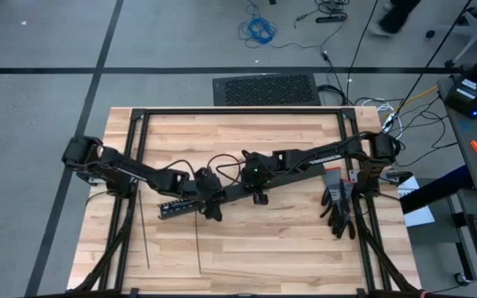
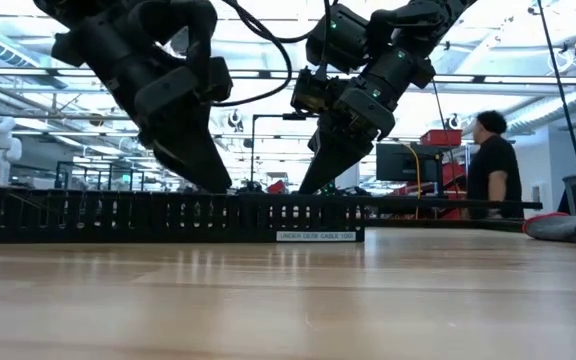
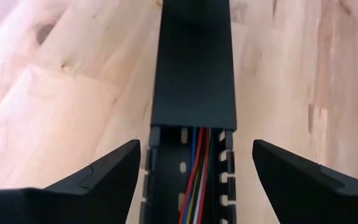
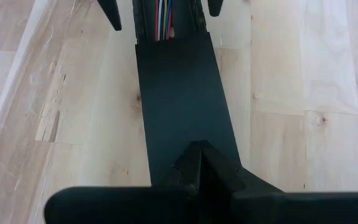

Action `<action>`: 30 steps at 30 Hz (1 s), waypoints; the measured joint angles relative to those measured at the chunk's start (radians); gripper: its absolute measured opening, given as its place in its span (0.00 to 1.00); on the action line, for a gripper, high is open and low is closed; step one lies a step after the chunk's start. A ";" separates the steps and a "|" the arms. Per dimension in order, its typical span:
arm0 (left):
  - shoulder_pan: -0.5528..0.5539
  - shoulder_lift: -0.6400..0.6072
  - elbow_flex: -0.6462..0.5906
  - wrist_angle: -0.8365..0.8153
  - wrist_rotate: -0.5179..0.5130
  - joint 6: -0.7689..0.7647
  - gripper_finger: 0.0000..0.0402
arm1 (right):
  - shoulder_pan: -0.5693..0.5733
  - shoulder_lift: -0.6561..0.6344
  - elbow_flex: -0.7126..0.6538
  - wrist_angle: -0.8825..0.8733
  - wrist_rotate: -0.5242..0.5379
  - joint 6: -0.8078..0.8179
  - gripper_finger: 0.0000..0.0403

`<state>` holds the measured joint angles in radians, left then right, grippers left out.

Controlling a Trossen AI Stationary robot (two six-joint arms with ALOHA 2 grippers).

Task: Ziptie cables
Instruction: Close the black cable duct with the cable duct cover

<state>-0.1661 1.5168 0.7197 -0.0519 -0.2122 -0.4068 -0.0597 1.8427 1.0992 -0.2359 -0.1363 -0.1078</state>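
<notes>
A long black slotted duct lies slantwise across the middle of the table. A flat black cover sits on its right-hand stretch. The cables, thin red, blue, yellow and white wires, lie inside the duct's uncovered part. My left gripper is open, one finger on either side of the uncovered duct, touching neither wall. My right gripper is shut, with its tips on the cover. Two zipties, thin dark strips, lie flat on the table near its front edge. My right gripper presses its shut fingertips onto the top face of the flat cover, slanting down from the table's right side. The fingers point along the duct. The cover lies flat on the duct, which rests on the table.
A pair of black gloves lies at the table's right. Dark frame rails run round the table top. A person stands in the room beyond the table's far right. Bare wood lies in front of the duct.
</notes>
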 joint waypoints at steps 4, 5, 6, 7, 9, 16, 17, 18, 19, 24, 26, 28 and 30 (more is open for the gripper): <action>-0.017 0.027 0.000 -0.002 -0.028 -0.008 0.76 | 0.000 0.000 0.000 0.001 0.000 0.000 0.00; -0.021 0.032 -0.001 -0.004 -0.036 -0.008 0.76 | 0.000 0.000 0.000 0.000 0.000 0.001 0.00; -0.025 0.039 -0.001 0.000 -0.046 -0.008 0.76 | 0.000 0.000 0.000 0.000 0.000 0.001 0.00; -0.027 0.045 -0.001 0.006 -0.053 -0.008 0.76 | 0.000 0.000 0.000 0.000 0.000 0.001 0.00; -0.031 0.055 -0.001 0.005 -0.062 -0.008 0.76 | 0.000 0.000 0.000 0.000 0.000 0.004 0.00; -0.042 0.086 -0.001 0.008 -0.107 -0.031 0.75 | 0.000 0.000 0.000 0.001 0.001 0.010 0.00; -0.047 0.086 -0.001 0.008 -0.121 -0.032 0.74 | 0.000 0.000 0.000 0.001 0.002 0.010 0.00; -0.051 0.086 -0.001 0.009 -0.136 -0.032 0.73 | 0.000 0.000 0.000 0.001 0.002 0.010 0.00; -0.055 0.086 -0.001 0.009 -0.148 -0.031 0.71 | 0.000 0.000 0.000 0.001 0.002 0.010 0.00; -0.061 0.086 -0.001 0.008 -0.163 -0.024 0.64 | 0.000 0.000 0.000 0.001 0.003 0.014 0.00; -0.061 0.086 -0.007 0.019 -0.164 -0.023 0.62 | 0.000 0.000 0.000 0.001 0.003 0.014 0.00; -0.061 0.086 -0.012 0.030 -0.166 -0.023 0.62 | 0.000 0.000 -0.001 0.002 0.003 0.018 0.00; -0.061 0.086 -0.014 0.036 -0.166 -0.022 0.61 | 0.000 0.011 -0.001 0.018 0.000 0.019 0.00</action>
<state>-0.2268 1.6024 0.7056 -0.0161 -0.3785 -0.4290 -0.0597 1.8539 1.0981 -0.2179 -0.1366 -0.0885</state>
